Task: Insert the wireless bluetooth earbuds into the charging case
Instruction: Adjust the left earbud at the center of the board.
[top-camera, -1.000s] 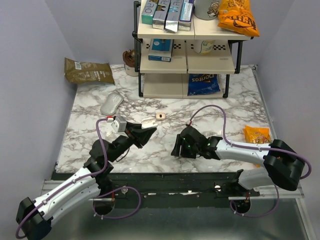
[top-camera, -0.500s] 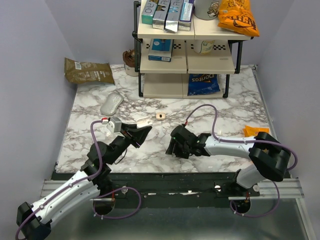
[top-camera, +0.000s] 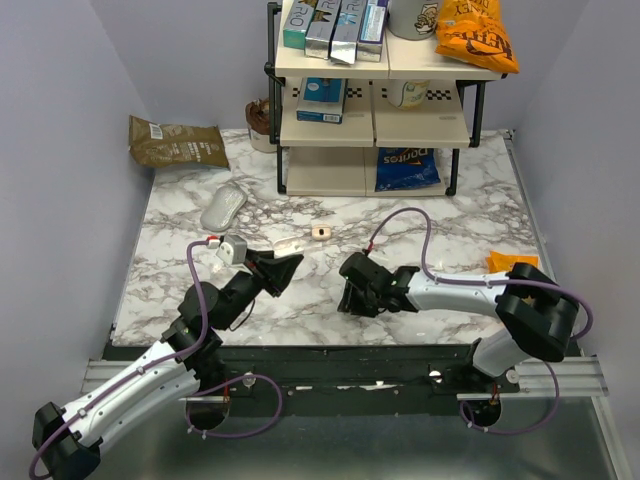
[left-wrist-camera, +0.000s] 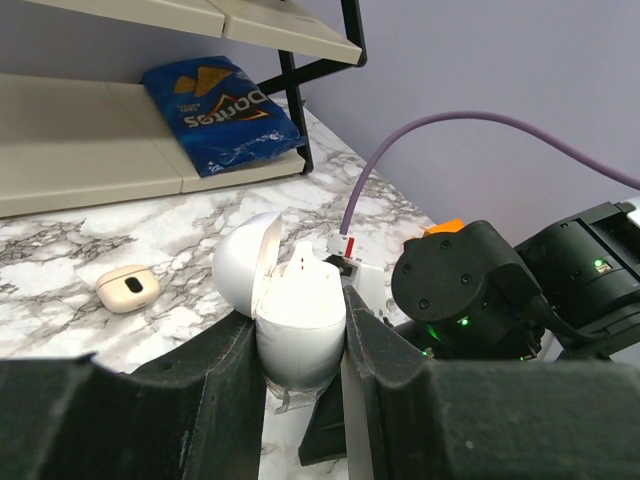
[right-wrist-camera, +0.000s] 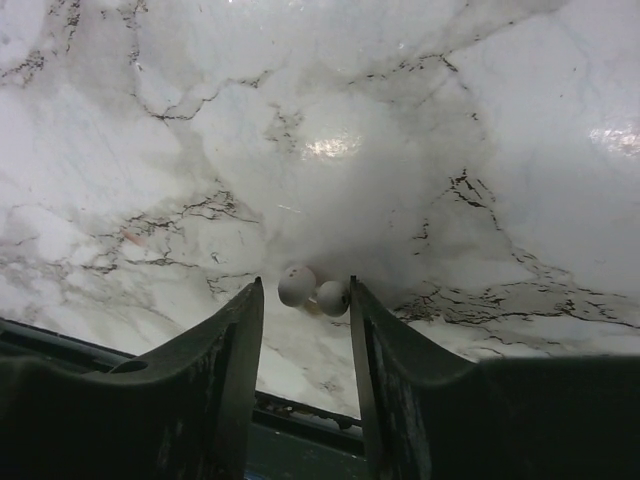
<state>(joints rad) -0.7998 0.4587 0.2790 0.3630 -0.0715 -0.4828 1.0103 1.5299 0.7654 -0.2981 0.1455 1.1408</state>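
- A second, closed case lies alone on the marble table (top-camera: 450, 220), a small tan rounded piece with a dark centre facing up. It is near the open case but apart from it, and nothing touches it.
- It looks light, hard and smooth, so it would likely skate or flip under a glancing touch. The best hold is probably across its two longer sides, low down and with gentle pressure.
- The open case (left-wrist-camera: 300, 315) is off the table, clamped by its lower body in the left gripper (left-wrist-camera: 300, 332). Its lid (left-wrist-camera: 245, 268) is swung open to one side and the mouth faces up and clear.
- The case is glossy white plastic, stiff but slippery. The low grip leaves the opening free for loading.
- The right gripper (right-wrist-camera: 303, 288) hangs low over the marble, just beside the left one. Its fingers are narrowly apart around two small pale round shapes (right-wrist-camera: 298, 285).
- I cannot tell what these shapes are. I also cannot tell whether the fingers pinch them or only straddle them.
- Farther off, a grey mouse (top-camera: 223, 208) lies to the left. A Doritos bag (left-wrist-camera: 215, 110) sits under the shelf (top-camera: 370, 130) at the back.
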